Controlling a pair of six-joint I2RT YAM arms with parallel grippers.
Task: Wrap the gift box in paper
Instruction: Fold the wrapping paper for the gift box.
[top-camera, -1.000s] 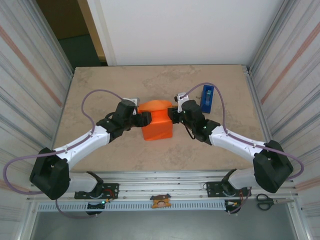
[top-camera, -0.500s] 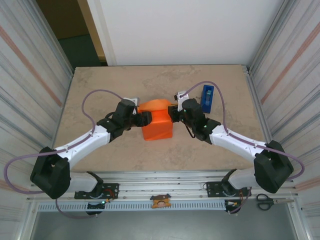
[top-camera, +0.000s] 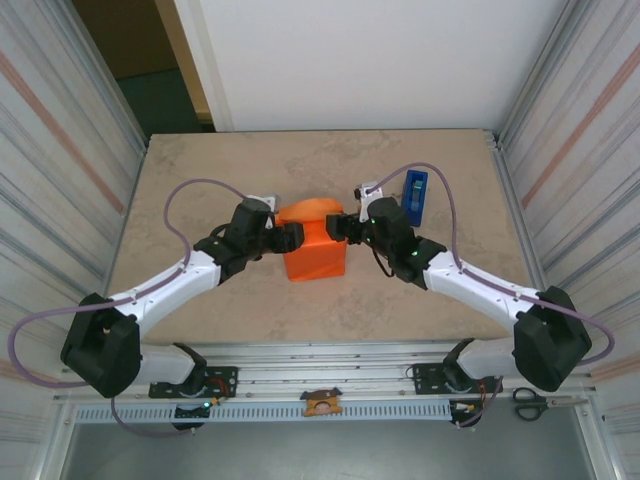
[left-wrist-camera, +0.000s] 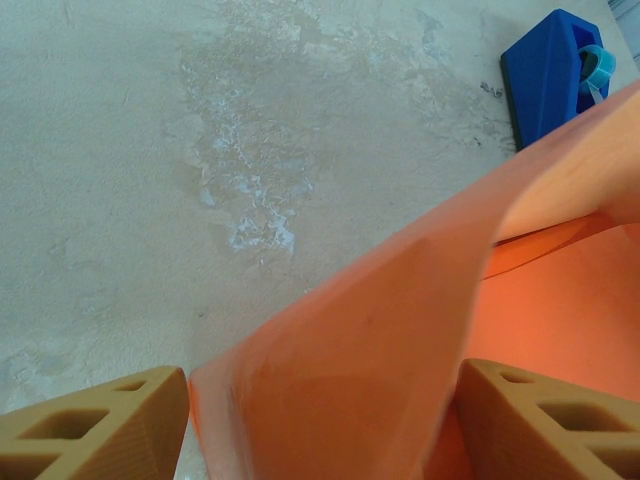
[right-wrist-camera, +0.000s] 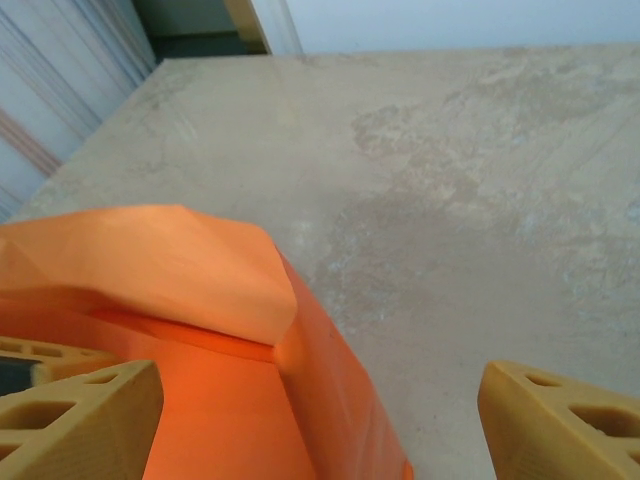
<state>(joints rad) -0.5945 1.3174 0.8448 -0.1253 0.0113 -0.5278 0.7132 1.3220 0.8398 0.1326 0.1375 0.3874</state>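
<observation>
Two grippers meet over the beige stone-look table (top-camera: 200, 180) in the overhead view, where we count one sheet of plain orange paper (top-camera: 315, 255) folded into a blocky parcel, one narrow blue plastic tape dispenser (top-camera: 415, 195), and one pair of dark scissors (top-camera: 530, 402) on the near frame. There the left gripper (top-camera: 289, 237) rests against the parcel's left side and the right gripper (top-camera: 338, 228) sits at its upper right corner, with a loose flap rising behind them

From the left wrist we see that gripper's tan fingers (left-wrist-camera: 90, 425) spread wide. A curved flap of the paper stands between them unpinched, with the tape dispenser well beyond

From the right wrist, its tan fingers (right-wrist-camera: 560, 425) are spread wide too, grasping nothing. The paper's folded corner lies by the finger on the view's left and bare table lies by the other
</observation>
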